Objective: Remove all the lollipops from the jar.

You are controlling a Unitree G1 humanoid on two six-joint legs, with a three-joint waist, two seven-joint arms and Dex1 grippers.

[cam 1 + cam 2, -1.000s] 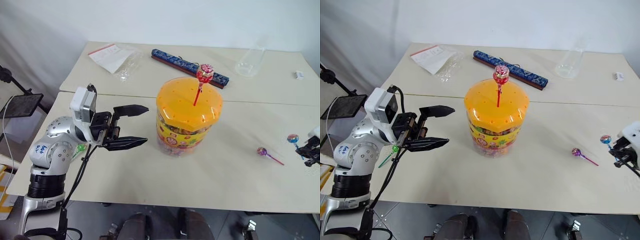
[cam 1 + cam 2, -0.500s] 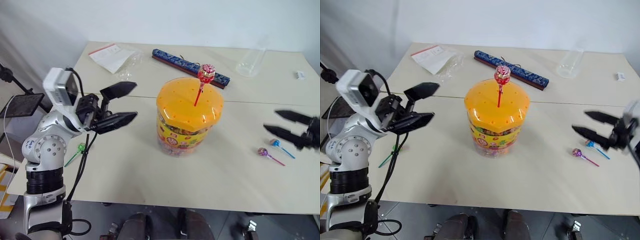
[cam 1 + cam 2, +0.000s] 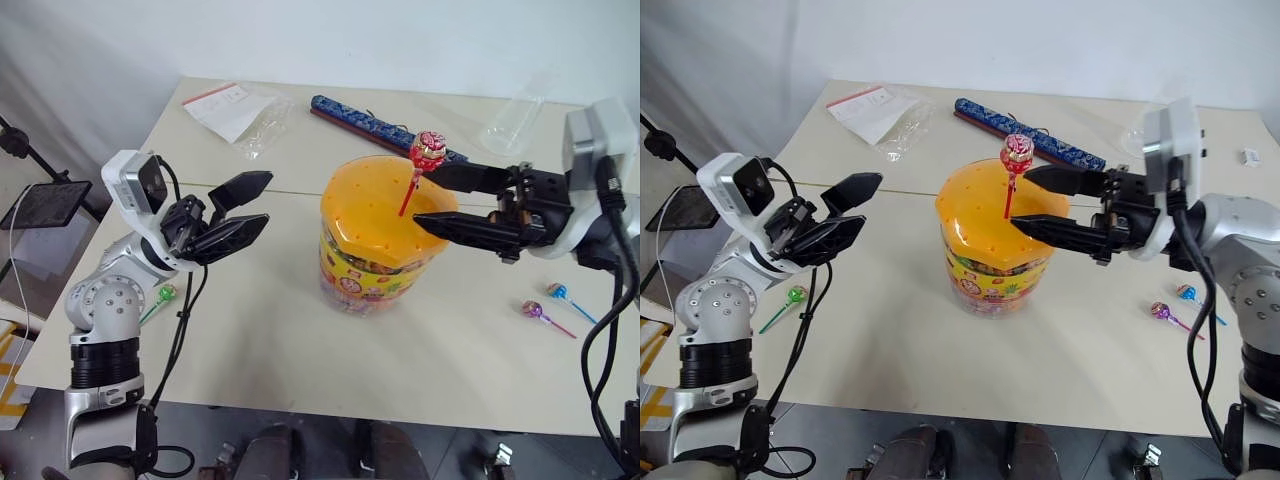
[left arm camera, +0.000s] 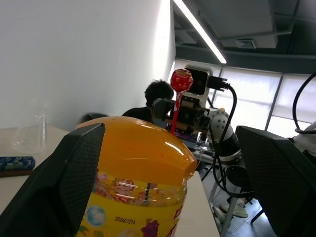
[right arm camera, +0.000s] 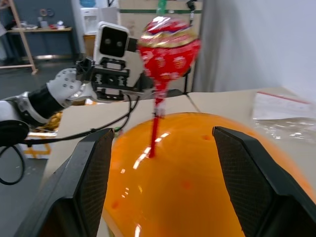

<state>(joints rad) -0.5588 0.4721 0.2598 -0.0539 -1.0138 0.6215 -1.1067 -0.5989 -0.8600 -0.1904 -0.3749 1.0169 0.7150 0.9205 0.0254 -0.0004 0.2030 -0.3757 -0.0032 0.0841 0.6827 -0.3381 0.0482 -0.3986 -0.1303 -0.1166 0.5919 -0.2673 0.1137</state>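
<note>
lollipops number four: one red-stick lollipop (image 3: 430, 147) stands upright in the orange lid of the single jar (image 3: 380, 250) at the table's (image 3: 300, 350) middle, two lie side by side on the table to the jar's right, the purple-stick one (image 3: 535, 311) and the blue-stick one (image 3: 558, 292), and a green-stick one (image 3: 165, 294) lies at the left edge. right gripper (image 3: 425, 198), a second ago out by the right edge beside the blue one, now reaches over the lid, jaws wide either side of the red stick, not touching. left gripper (image 3: 262, 202) hangs wide open, empty, left of the jar.
</note>
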